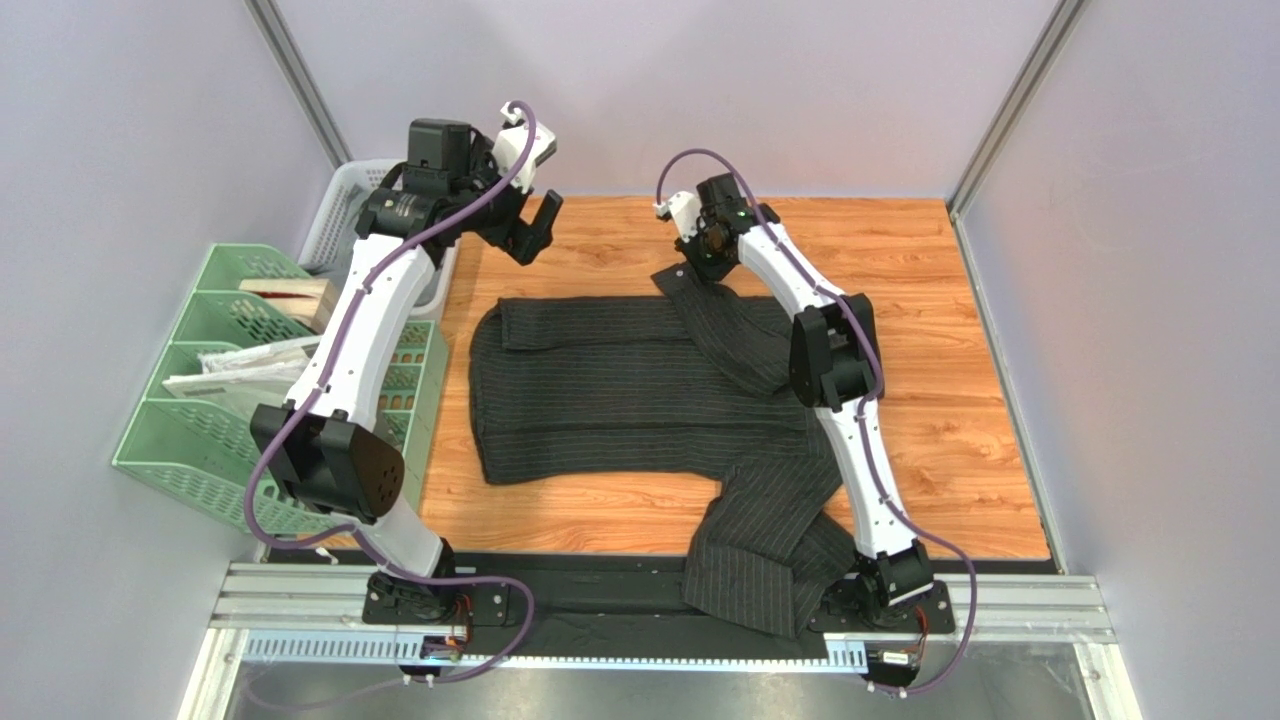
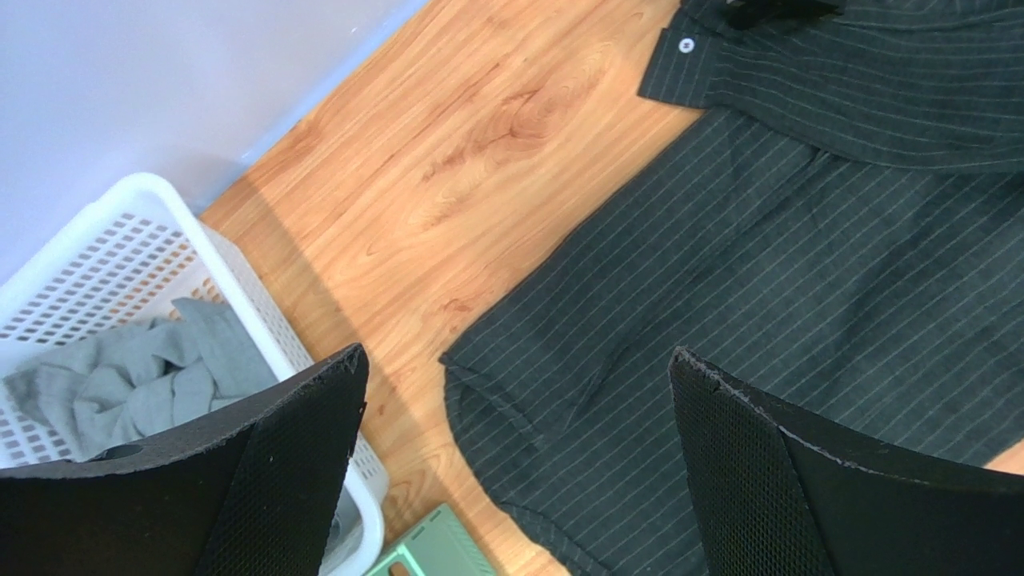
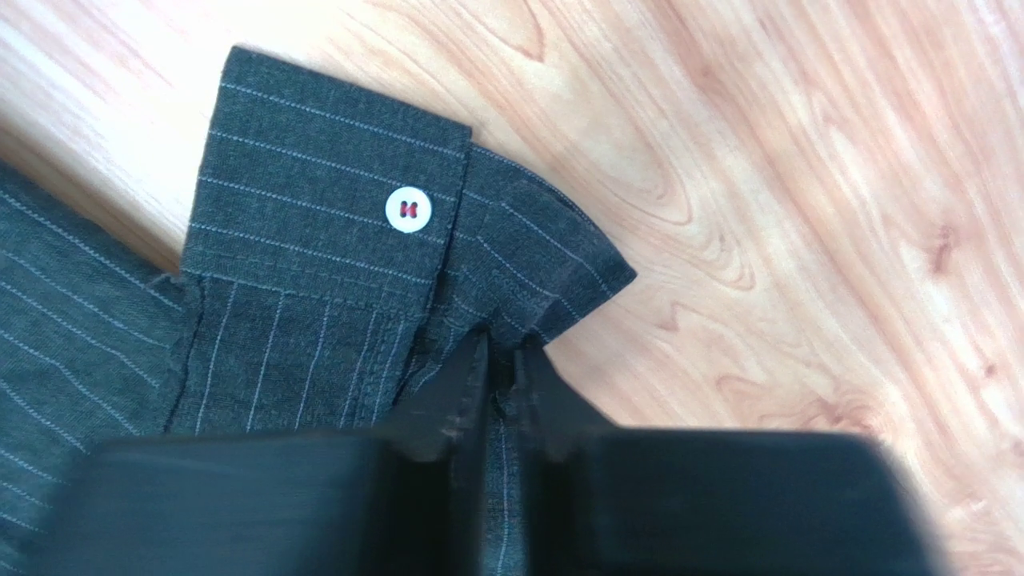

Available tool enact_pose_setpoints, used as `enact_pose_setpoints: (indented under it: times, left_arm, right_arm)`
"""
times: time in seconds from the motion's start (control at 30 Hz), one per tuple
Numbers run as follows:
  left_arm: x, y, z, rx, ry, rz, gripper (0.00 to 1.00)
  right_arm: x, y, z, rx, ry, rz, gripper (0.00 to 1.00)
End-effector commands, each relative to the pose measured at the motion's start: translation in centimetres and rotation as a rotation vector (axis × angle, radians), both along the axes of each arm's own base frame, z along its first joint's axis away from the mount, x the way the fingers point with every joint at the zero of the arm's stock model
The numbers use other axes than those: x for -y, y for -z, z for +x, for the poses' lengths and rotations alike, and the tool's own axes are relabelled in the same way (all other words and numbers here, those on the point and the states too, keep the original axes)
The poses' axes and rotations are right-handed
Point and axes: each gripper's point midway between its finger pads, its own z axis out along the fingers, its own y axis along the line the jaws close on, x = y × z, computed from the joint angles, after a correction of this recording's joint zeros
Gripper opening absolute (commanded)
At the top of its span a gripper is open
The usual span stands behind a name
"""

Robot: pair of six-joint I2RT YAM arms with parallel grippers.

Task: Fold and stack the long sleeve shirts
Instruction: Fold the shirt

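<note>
A charcoal pinstriped long sleeve shirt (image 1: 631, 393) lies spread across the wooden table, one sleeve hanging over the near edge (image 1: 759, 555). My right gripper (image 1: 694, 258) is shut on the other sleeve near its cuff at the shirt's far side; the right wrist view shows the cuff (image 3: 325, 192) with a white button, fabric pinched between my jaws (image 3: 502, 348). My left gripper (image 1: 529, 225) is open and empty, held above the table's far left. In the left wrist view it (image 2: 517, 384) hovers over the shirt's corner (image 2: 769, 276).
A white basket (image 1: 343, 203) holding grey cloth (image 2: 144, 372) stands at the far left. Green file trays (image 1: 211, 375) sit beside the table's left edge. Grey walls and metal posts enclose the table (image 1: 932, 375).
</note>
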Motion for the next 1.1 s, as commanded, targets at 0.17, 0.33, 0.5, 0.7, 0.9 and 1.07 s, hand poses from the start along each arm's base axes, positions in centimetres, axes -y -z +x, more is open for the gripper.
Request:
enact_pose_setpoints:
  times: [0.17, 0.33, 0.5, 0.7, 0.9, 1.07]
  left_arm:
    - [-0.4, -2.0, -0.5, 0.03, 0.0, -0.052, 0.99]
    - [2.5, -4.0, 0.0, -0.036, 0.127, -0.264, 0.99]
    - [7.0, -3.9, -0.7, -0.093, 0.309, -0.377, 0.99]
    - [11.7, -2.5, -1.1, -0.088, 0.435, -0.419, 0.99]
    - [15.9, -0.8, -3.2, -0.083, 0.619, -0.463, 0.99]
    - [18.9, 1.6, -4.8, -0.098, 0.703, -0.451, 0.99]
  right_arm:
    - [0.0, -5.5, -0.8, 0.0, -0.028, 0.122, 0.0]
    - [-2.0, -17.5, -5.0, 0.094, -0.119, 0.332, 0.0]
    - [-1.4, -21.5, -9.4, 0.13, -0.179, 0.372, 0.0]
    - [0.2, -23.1, -15.1, 0.156, -0.243, 0.363, 0.0]
    - [0.6, -24.0, -19.7, 0.163, -0.305, 0.39, 0.0]
    - [0.8, -24.2, -21.9, 0.179, -0.336, 0.39, 0.0]
